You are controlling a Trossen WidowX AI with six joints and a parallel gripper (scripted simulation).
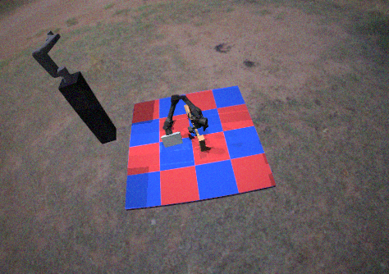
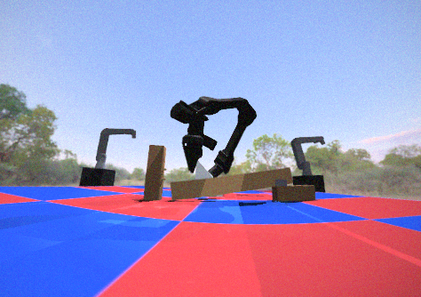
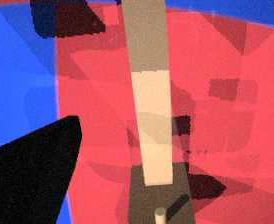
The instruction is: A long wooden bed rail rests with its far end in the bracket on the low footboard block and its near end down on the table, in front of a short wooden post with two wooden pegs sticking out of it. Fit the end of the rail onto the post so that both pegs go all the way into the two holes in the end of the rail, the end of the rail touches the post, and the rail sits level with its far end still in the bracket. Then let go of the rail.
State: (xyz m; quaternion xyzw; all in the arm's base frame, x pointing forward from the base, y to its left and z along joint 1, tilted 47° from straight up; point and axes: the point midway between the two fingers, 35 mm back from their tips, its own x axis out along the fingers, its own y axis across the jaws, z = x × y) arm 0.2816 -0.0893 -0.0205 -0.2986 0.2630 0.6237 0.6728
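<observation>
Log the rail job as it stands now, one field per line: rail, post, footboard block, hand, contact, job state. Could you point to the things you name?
rail: the bed rail (image 2: 231, 183) (image 3: 153, 120) slopes, near end down on the checkered surface, far end raised
post: the wooden post (image 2: 154, 172) stands upright beyond the near end, a gap between them
footboard block: the low block (image 2: 293, 193) sits under the far end
hand: the hand (image 2: 194, 169) is open, pointing down above the rail toward its near end
contact: nothing between the fingers
job state: rail not level, not fitted to the post
</observation>
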